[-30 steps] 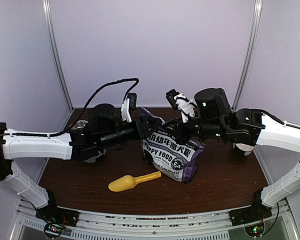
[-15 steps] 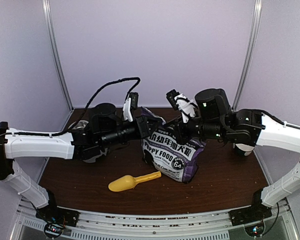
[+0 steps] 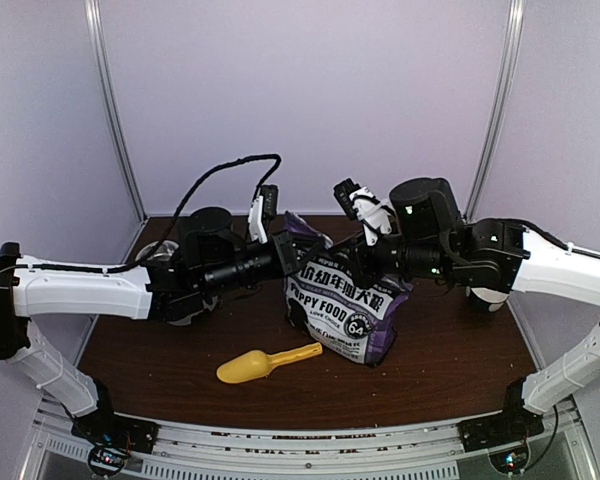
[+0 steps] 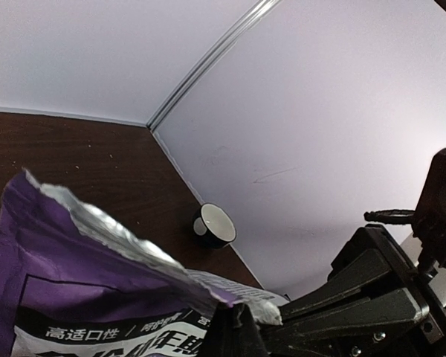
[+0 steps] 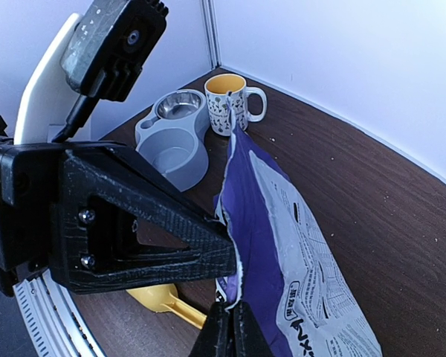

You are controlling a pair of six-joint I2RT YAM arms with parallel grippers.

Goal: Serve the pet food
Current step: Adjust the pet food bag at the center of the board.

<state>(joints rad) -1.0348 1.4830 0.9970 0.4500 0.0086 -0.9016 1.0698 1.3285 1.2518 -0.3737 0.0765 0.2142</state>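
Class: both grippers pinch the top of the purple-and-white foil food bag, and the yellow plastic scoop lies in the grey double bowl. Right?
No. The yellow plastic scoop lies on the brown table in front of the purple-and-white foil bag, not in the grey double bowl; the top external view shows it. The rest holds.
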